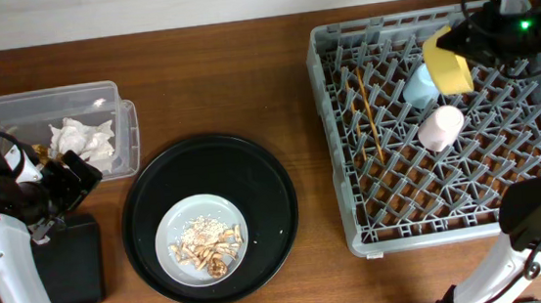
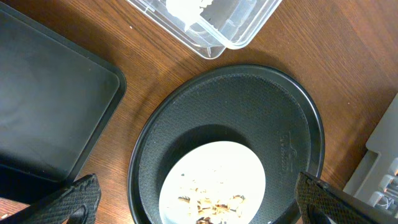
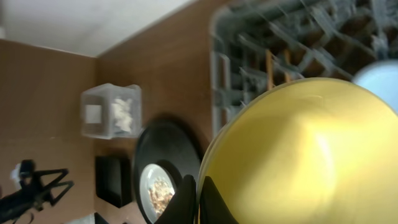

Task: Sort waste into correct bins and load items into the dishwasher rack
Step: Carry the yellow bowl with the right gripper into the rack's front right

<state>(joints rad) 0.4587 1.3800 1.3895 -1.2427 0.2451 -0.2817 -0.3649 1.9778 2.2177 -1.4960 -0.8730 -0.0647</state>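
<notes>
Wooden table (image 1: 243, 66) | right gripper (image 3: 198, 202) clamped on yellow bowl (image 1: 447, 60) rim over dishwasher rack's (image 1: 356, 232) far right corner, probably tilted to seat among pegs | left gripper (image 1: 65, 181) jaws apart, empty, at table's left edge

The bowl (image 1: 449, 63) is yellow, the rack (image 1: 332, 136) grey.

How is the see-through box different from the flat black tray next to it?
The clear box is see-through; the black tray is dark and solid. The clear box has tall walls; the black tray is shallow. The clear box holds white tissues; the part of the black tray that shows is bare. Both are rectangles with rounded corners, sitting on the wooden table.
</notes>
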